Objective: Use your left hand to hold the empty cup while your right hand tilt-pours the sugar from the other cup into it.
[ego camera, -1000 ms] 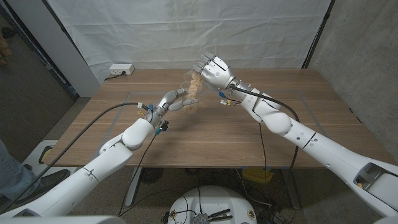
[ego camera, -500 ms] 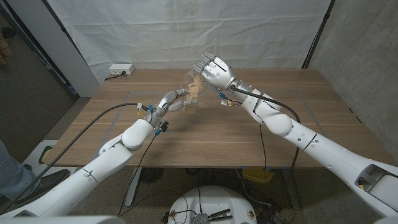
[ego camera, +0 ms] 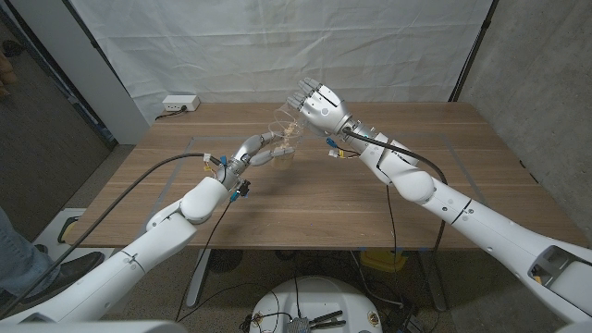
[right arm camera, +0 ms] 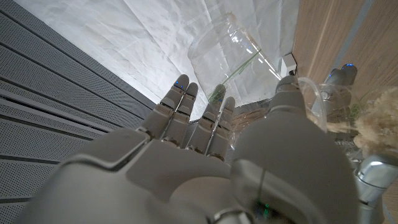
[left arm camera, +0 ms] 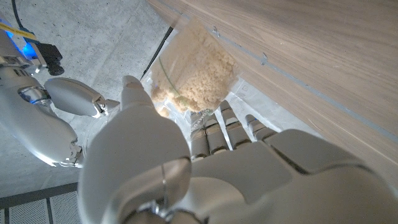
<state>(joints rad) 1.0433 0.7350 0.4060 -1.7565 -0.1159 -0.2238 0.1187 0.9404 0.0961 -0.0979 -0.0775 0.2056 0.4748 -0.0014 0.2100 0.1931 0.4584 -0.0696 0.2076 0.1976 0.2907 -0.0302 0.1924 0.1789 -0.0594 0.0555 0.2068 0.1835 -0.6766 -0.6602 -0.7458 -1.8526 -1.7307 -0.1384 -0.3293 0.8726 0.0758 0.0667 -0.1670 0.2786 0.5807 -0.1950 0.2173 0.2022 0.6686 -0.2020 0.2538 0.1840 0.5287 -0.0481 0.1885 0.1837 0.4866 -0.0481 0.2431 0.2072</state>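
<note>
Over the far middle of the wooden worktop (ego camera: 305, 199), both arms meet above the surface. The left robot hand (ego camera: 262, 148) reaches in from the near left and grips a clear plastic cup (ego camera: 286, 150), fingers wrapped around its wall; the cup is held up off the worktop. In the left wrist view that cup (left arm camera: 194, 70) holds a mound of pale brown sugar (left arm camera: 198, 78) and sits against the fingers (left arm camera: 214, 134) of the left robot hand (left arm camera: 205, 168). The right robot hand (ego camera: 317, 104) comes in from the right and holds a second clear cup (ego camera: 288, 117), tipped over so that its mouth points down and left toward the first cup, just above it. In the right wrist view the tilted cup (right arm camera: 224, 56) looks see-through and nearly emptied, pinched between the fingers (right arm camera: 208, 127) and thumb of the right robot hand (right arm camera: 205, 168), with sugar (right arm camera: 376, 121) visible in the cup below it. At the far left edge of the worktop lies a white power strip (ego camera: 180, 103). A white cloth backdrop (ego camera: 277, 46) hangs behind.
</note>
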